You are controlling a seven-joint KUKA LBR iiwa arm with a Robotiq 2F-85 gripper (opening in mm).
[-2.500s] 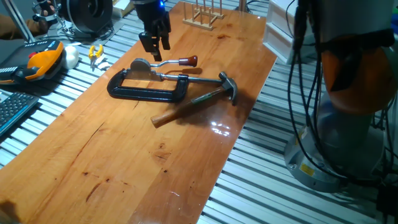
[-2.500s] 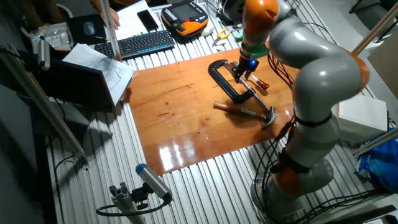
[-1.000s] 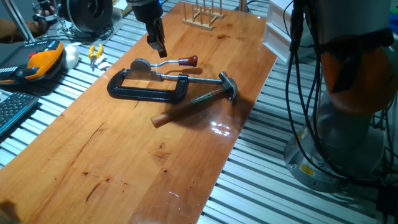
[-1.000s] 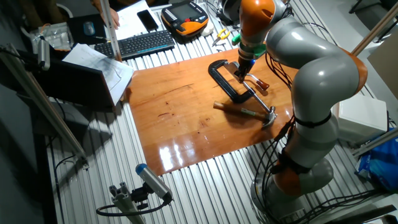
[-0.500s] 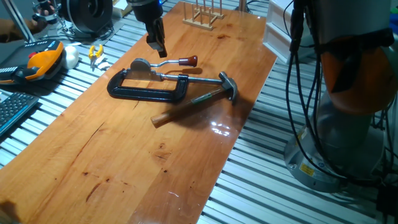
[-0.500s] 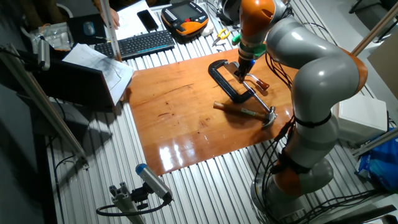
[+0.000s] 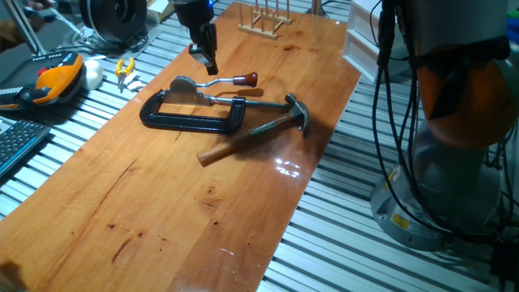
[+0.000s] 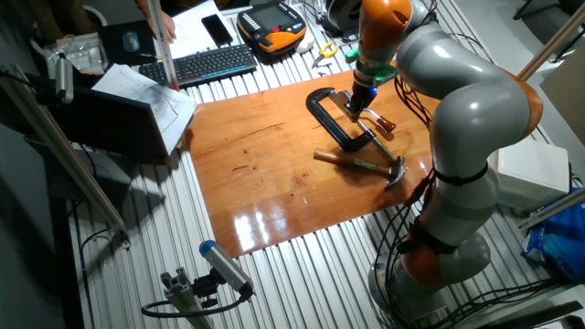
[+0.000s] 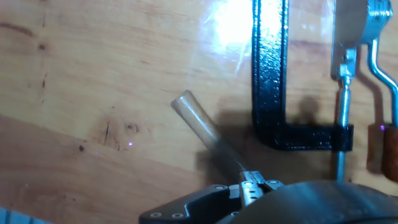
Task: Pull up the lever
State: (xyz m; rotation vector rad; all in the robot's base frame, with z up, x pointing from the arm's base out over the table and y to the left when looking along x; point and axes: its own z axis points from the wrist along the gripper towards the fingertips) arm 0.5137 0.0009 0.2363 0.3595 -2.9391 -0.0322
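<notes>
From one fixed view, my gripper [image 7: 208,58] hung above the far end of the wooden table [image 7: 146,203], just off the lever [image 7: 212,82], I judge so as to come down beside its rod before any lift; its fingers looked close together with nothing between them, though I could not be certain. The lever lay flat, a thin bent silver rod running from a rounded grey base to a small dark-red knob, touching the far side of a black clamp [image 7: 190,118]. A hammer [image 7: 258,128] with a wooden handle and dull steel head lay across the near side of the clamp, and the varnished boards threw back glare. From the other fixed view, my gripper [image 8: 359,96] stood over the same cluster, the lever [image 8: 377,122] low on the table [image 8: 265,174] beside the clamp [image 8: 334,121] and the hammer [image 8: 361,166]. In the hand view, the fingers showed at the bottom; the clamp [image 9: 271,81] showed a rough, cast black frame, the lever [image 9: 380,62] sat at the right edge, and the hammer [image 9: 202,127] handle looked pale and smooth.
</notes>
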